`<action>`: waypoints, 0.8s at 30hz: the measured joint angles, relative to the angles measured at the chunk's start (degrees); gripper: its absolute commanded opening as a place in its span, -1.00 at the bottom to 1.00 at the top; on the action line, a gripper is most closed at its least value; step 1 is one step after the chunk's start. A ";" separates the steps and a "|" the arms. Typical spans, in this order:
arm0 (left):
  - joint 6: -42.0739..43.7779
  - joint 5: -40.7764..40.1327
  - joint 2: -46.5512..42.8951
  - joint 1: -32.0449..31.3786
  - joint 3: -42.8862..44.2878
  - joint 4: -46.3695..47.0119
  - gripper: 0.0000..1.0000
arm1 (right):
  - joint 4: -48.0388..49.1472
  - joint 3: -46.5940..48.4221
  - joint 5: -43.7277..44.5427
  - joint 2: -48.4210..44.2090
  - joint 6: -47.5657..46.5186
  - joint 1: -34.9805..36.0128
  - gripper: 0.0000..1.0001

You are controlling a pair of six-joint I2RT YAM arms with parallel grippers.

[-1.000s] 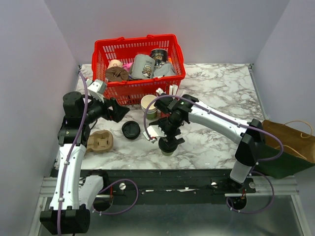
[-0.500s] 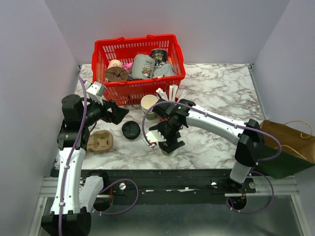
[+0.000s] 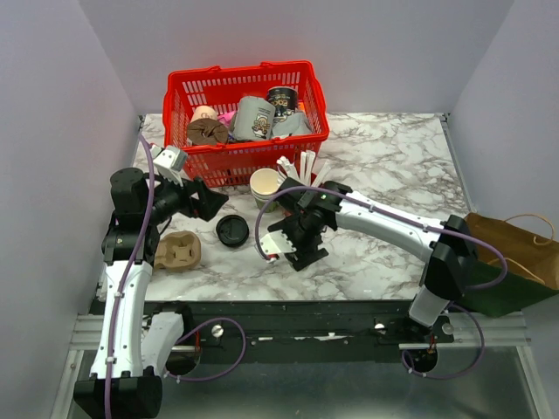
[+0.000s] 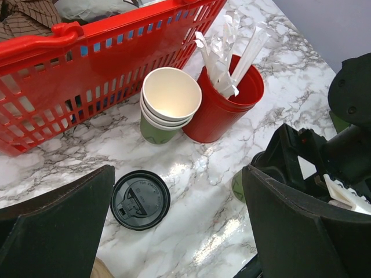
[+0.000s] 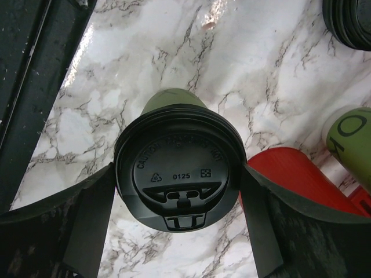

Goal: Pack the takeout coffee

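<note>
The takeout coffee [image 5: 178,168], an olive-green cup with a black lid, stands on the marble near the table's front edge. My right gripper [image 5: 177,174] is over it from above, and both fingers press against the rim of the lid. In the top view the right gripper [image 3: 301,249] hides the cup. The left wrist view shows only a green sliver of the takeout coffee [image 4: 236,185] beside the right arm. My left gripper [image 3: 212,199] hangs open over bare marble, with nothing between the jaws of the left gripper [image 4: 178,174].
A loose black lid [image 3: 232,230] lies flat near the left gripper. A stack of lidless green cups [image 3: 264,186] and a red cup of white sticks [image 4: 223,110] stand before the red basket [image 3: 188,87]. A cardboard carrier [image 3: 177,252] lies left; a brown bag [image 3: 515,249] sits right.
The right gripper has settled lower over the lidded cup and its jaws have drawn in onto the lid. The left arm has hardly moved.
</note>
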 measured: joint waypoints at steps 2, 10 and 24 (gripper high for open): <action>-0.02 0.00 0.42 0.02 0.00 0.00 0.97 | 0.68 -1.11 1.18 -1.07 0.63 0.00 0.59; -0.33 0.59 2.21 0.04 0.76 0.02 0.97 | 1.70 -7.45 4.92 -7.19 2.40 -3.10 0.58; -2.12 1.90 5.07 0.04 2.67 2.89 0.97 | 1.53 -7.58 5.97 -8.07 7.30 -37.16 0.57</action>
